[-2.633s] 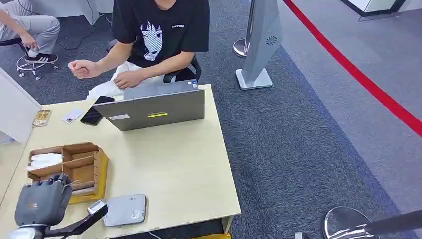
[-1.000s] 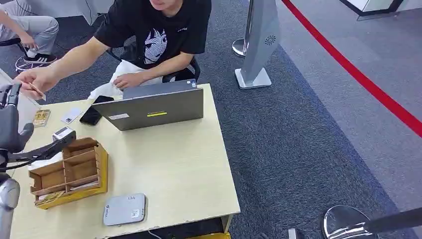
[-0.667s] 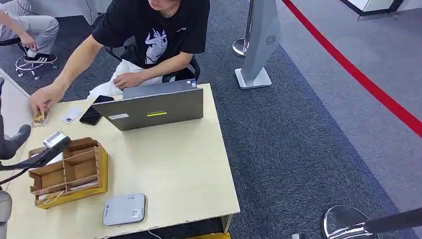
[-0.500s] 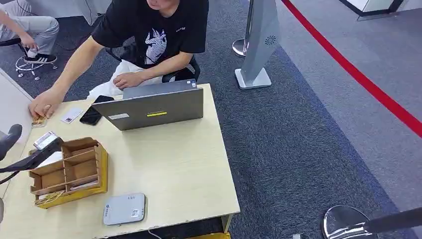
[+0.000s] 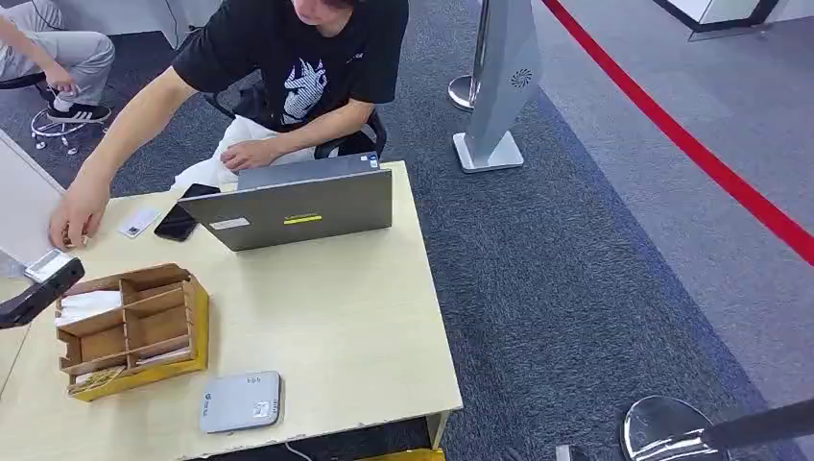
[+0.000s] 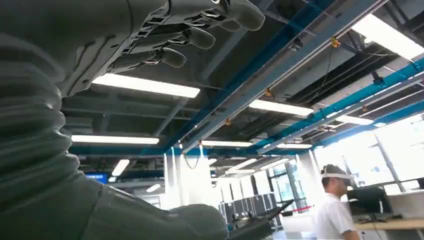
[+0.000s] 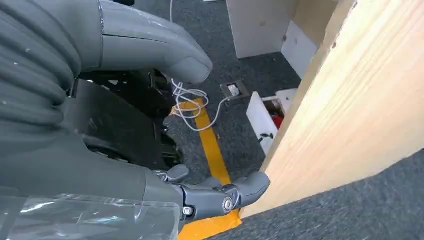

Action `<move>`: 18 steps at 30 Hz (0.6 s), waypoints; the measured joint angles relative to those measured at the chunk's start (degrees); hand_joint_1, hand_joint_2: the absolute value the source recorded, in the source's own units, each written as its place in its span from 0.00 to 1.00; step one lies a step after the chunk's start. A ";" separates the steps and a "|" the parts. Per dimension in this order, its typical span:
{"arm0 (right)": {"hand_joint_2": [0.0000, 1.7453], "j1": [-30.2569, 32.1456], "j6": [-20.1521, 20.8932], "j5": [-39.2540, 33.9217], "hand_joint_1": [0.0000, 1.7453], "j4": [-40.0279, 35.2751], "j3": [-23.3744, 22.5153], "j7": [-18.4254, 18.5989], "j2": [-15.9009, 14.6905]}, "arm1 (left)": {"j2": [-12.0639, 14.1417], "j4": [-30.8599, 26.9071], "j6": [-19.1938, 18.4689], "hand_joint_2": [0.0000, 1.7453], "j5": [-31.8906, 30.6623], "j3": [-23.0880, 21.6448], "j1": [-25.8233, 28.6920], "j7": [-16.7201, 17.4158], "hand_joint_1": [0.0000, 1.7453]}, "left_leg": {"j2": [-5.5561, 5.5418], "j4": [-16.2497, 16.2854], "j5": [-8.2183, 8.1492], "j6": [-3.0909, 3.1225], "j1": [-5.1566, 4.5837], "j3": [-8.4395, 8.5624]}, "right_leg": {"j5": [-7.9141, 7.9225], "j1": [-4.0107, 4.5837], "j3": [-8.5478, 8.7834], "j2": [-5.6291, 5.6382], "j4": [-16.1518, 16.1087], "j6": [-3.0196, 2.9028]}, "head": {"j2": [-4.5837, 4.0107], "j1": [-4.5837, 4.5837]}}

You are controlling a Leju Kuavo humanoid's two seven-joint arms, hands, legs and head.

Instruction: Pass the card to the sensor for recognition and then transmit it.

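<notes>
Left hand (image 6: pixel 125 40) is raised toward the ceiling, fingers loosely apart and holding nothing; right hand (image 7: pixel 125 170) hangs spread and empty beside the surface's edge.

On the surface (image 5: pixel 355 317), the laptop (image 5: pixel 298 206) sits at 12 o'clock, the wooden box (image 5: pixel 134 331) at 8 o'clock and the sensor (image 5: pixel 240 401) at 6 o'clock, close to the near edge. White cards (image 5: pixel 86 303) lie in the box's far compartment, and 1 loose card (image 5: pixel 139 223) lies at 11 o'clock. A person's hand (image 5: pixel 75 216) presses down at the 10 o'clock corner, just beside the left arm (image 5: pixel 29 293). Dropping toward the box now risks striking that person's arm. Thin stacked cards could come out 2 at once or slip from the fingers. A heavy tap could nudge the sensor off the near edge.
</notes>
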 joint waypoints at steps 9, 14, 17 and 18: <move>1.00 -0.94 0.55 -0.59 0.00 1.44 -0.70 0.24 0.00 | 3.79 4.26 1.75 1.00 -1.31 -4.73 -3.70 2.60 0.00 | 0.05 0.00 0.03 -0.01 0.00 -0.09 | 0.06 0.00 -0.05 0.05 0.00 -0.04 | 0.00 0.00; 1.00 -1.47 0.58 -2.55 0.00 1.62 -2.32 3.71 0.00 | 3.03 6.78 8.14 1.00 5.56 -6.81 -5.17 3.70 0.00 | 0.01 0.00 0.06 0.00 -0.02 -0.12 | 0.10 -0.01 -0.02 0.02 0.00 -0.07 | -0.02 -0.07; 1.00 0.09 -4.66 -10.79 0.00 0.24 -0.04 2.09 0.00 | -8.41 -3.87 8.56 1.00 34.86 1.04 -1.40 2.25 0.00 | 0.09 0.00 0.02 0.05 -0.02 -0.26 | 0.13 -0.01 0.04 0.15 0.00 -0.02 | -0.02 0.20; 1.00 0.82 -6.65 -13.85 0.00 -0.24 1.32 0.89 0.00 | -12.95 -9.38 7.49 1.00 47.55 4.71 0.99 1.33 0.00 | 0.45 0.00 -0.11 0.10 -0.04 -0.31 | 0.14 -0.03 -0.03 0.53 0.00 -0.01 | 0.00 0.22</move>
